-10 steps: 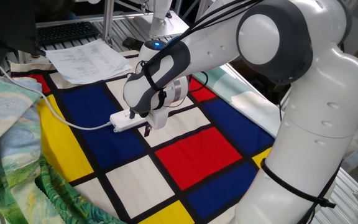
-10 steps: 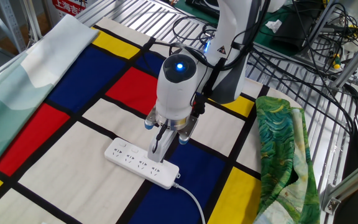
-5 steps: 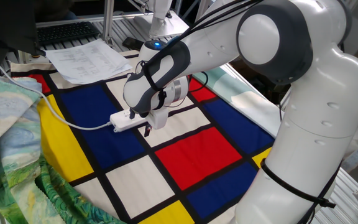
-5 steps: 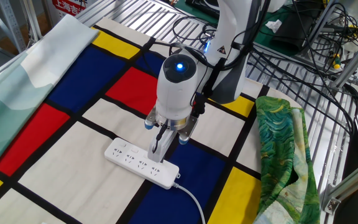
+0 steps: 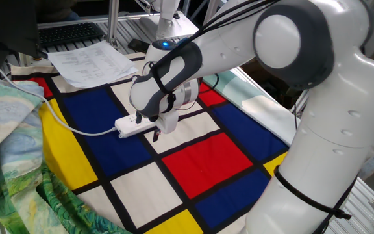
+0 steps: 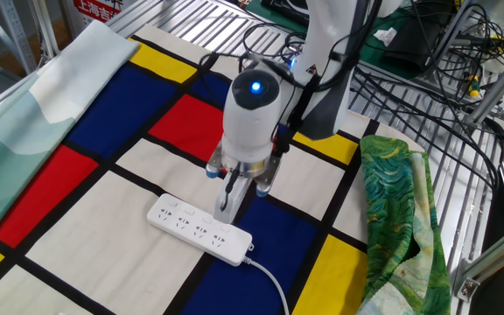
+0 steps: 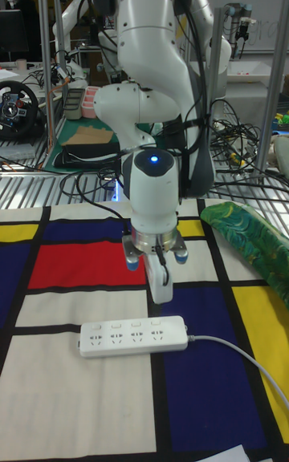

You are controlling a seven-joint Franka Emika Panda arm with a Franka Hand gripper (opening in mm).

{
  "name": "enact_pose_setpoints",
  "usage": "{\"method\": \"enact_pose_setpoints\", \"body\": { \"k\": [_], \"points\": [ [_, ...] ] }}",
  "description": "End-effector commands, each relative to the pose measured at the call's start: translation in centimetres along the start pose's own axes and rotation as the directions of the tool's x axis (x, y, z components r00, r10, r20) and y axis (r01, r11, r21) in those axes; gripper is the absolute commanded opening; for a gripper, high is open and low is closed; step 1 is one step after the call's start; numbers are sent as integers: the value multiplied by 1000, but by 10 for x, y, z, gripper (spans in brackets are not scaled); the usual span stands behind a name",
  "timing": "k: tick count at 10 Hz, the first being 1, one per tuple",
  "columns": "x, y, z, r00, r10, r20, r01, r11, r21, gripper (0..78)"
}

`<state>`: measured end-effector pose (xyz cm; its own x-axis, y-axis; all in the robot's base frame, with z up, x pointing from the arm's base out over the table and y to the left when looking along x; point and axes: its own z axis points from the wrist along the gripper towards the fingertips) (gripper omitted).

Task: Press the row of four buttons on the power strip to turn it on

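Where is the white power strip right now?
In the tall fixed view, the power strip lies flat on the checkered cloth, just below the end effector, with its white cable running off to the right.

Checked cloth (image 6: 77, 227) on table, green fabric (image 6: 396, 210) at edge, papers (image 5: 89, 62)

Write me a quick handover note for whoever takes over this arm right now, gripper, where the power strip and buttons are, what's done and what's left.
Gripper: points straight down, just above the power strip, near its cable end; not touching it in the tall fixed view. Whether the fingers are open or shut cannot be told.
Power strip: lies flat on the checked cloth, cable trailing off one end.
Row of four buttons: along the strip's far edge, under the gripper.
Done: arm lined up over the strip.
Left: whether any button is already pressed is not visible; treat all four as still to check and press.
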<state>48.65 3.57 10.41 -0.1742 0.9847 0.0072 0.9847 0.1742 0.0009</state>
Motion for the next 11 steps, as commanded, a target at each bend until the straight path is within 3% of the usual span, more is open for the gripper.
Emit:
{"method": "enact_pose_setpoints", "body": {
  "k": [1,3,4,6,7,8,11],
  "points": [
    [17,-10,-54,849,-527,38,526,850,24,774],
    [23,-5,-31,838,-538,91,534,843,62,774],
    [23,-5,-32,851,-518,84,515,855,53,774],
    [23,-6,-33,898,-434,73,433,901,31,774],
    [23,-5,-33,909,-410,70,410,912,28,774],
    [22,-6,-35,937,-345,56,345,938,14,774],
    [16,-11,-58,978,-207,-7,207,978,-19,774]
  ]
}}
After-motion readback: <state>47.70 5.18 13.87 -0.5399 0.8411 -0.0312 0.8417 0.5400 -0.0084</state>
